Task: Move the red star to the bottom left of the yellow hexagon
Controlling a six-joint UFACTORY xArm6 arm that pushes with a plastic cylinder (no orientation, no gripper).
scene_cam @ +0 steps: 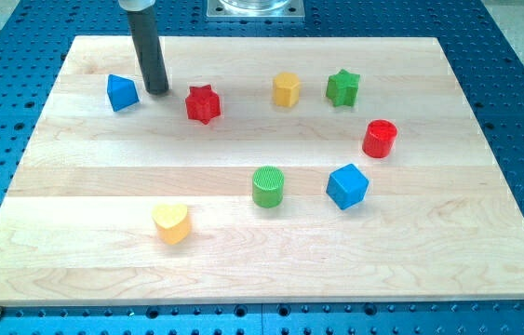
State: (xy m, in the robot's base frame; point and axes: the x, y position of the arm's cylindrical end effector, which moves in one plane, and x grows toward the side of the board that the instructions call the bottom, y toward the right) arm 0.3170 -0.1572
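The red star [203, 103] lies on the wooden board in the upper left part of the view. The yellow hexagon [286, 89] sits to its right and a little higher. My tip [157, 91] rests on the board just left of the red star, with a small gap between them, and right of a blue triangular block [122, 92]. The rod rises from the tip to the view's top edge.
A green star [342, 87] lies right of the yellow hexagon. A red cylinder [380, 139], a blue cube [347, 185], a green cylinder [268, 186] and a yellow heart [171, 223] lie lower on the board [429, 261]. Blue perforated table surrounds it.
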